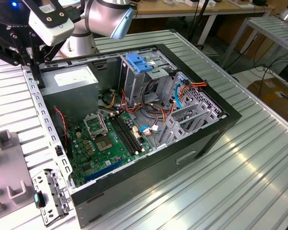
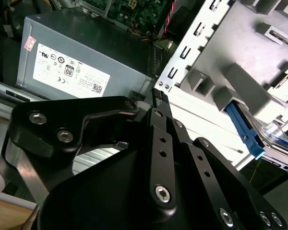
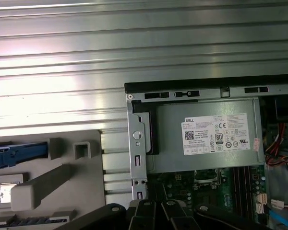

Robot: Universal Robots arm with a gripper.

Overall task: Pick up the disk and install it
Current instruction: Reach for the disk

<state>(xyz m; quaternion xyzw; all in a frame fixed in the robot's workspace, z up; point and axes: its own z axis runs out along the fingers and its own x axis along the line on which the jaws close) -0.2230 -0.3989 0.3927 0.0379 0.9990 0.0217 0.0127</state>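
The disk lies in a grey moulded tray (image 3: 62, 177) beside the open computer case. Its blue bracket rail (image 3: 9, 155) shows in the first wrist view. In the second wrist view the disk's blue rail (image 2: 244, 128) runs along a silvery edge in the tray (image 2: 240, 81). My gripper (image 1: 34, 67) hangs above the case's back corner at the exterior view's left, over the rim between the power supply and the tray. Its black links (image 2: 156, 98) cross both wrist views, and nothing shows in its grasp. The upright metal drive cage (image 1: 144, 81) stands inside the case.
A large grey power supply (image 1: 69, 79) with a white sticker fills the case's back corner. The green motherboard (image 1: 105, 139), loose cables (image 1: 149, 108) and a blue latch (image 1: 139, 62) atop the cage lie inside. The case (image 1: 149, 172) rests on a ribbed metal table (image 1: 240, 177).
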